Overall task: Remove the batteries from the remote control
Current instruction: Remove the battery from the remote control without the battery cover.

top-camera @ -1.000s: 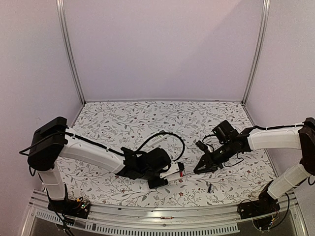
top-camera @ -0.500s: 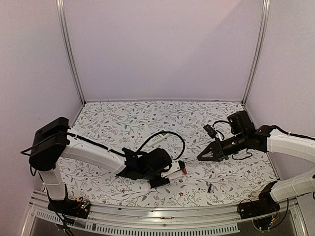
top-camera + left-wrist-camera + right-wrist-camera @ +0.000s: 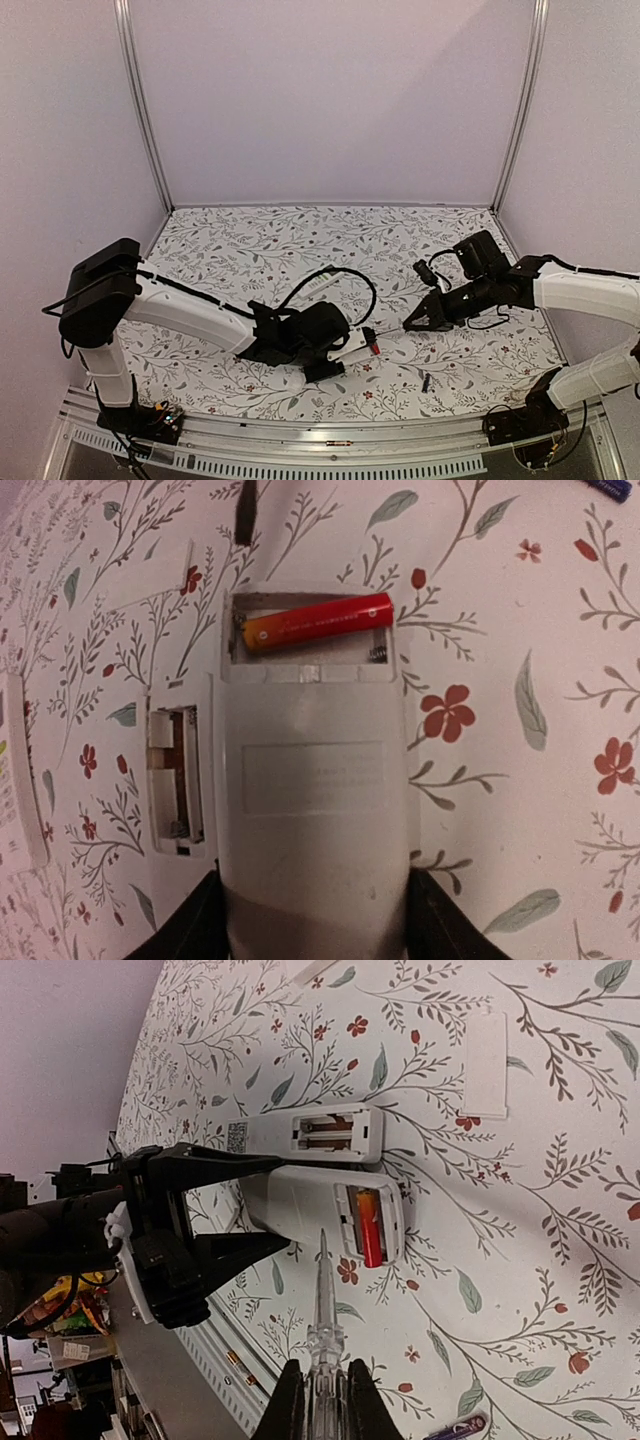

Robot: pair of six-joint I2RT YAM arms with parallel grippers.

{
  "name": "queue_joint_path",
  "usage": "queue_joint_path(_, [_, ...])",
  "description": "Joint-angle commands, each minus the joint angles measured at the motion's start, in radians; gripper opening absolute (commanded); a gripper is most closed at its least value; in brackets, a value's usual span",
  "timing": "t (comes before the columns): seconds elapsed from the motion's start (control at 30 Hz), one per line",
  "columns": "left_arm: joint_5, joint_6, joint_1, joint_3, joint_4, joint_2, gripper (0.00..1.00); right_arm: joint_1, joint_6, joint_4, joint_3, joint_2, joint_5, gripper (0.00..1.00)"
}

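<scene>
A: Left end effector [image 3: 315,932]?

B: Clamped on the two long sides of the remote [image 3: 315,780], pinning it back-up and flat on the counter [image 3: 520,810].

A: And inside that remote's open compartment [image 3: 305,658]?

B: One red-orange battery [image 3: 316,622], lying crosswise in the slot farther from the end effector, with a spring at its left end. From the right wrist, visibly filling only one side of the opening.

A: Right end effector [image 3: 325,1410]?

B: Pressed together on a thin clear stick [image 3: 324,1300], pinching its rear end. Tip aimed at the remote, ending over the back shell just beside the compartment. Touching or hovering: cannot tell.

A: Any other container?

B: A second remote [image 3: 178,770], just beside the first and parallel to it, also back-up. Compartment open too, showing metal contacts and a brownish inside. Holding a cell or not: cannot tell.

A: Loose on the counter?

B: A flat white cover [image 3: 487,1063], lying apart from both remotes, beyond their open ends. Also a dark battery [image 3: 425,381], lying on its side towards the counter's near edge, well apart from the held remote and between the two arm bases.
</scene>
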Motion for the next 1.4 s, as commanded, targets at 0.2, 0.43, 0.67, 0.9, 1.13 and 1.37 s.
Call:
queue_joint_path(0.2, [0.014,0.013,-0.005,-0.073,-0.212,0.11,0.42,0.031,-0.043,-0.005,0.035,0.087,0.097,0.0])
queue_joint_path(0.43, [0.017,0.014,-0.006,-0.073,-0.212,0.111,0.42,0.045,-0.054,0.017,0.046,0.14,0.095,0.0])
queue_joint_path(0.67, [0.017,0.014,-0.006,-0.073,-0.212,0.113,0.42,0.056,-0.068,0.02,0.06,0.176,0.119,0.0])
queue_joint_path(0.9, [0.019,0.014,-0.007,-0.073,-0.212,0.111,0.42,0.058,-0.047,0.151,0.03,0.207,0.071,0.0])
queue_joint_path(1.13, [0.018,0.015,-0.008,-0.074,-0.212,0.11,0.41,0.058,0.094,0.436,-0.047,0.215,-0.124,0.0])
queue_joint_path(1.37, [0.017,0.015,-0.007,-0.074,-0.211,0.106,0.41,0.042,0.155,0.543,-0.109,0.153,-0.097,0.0])
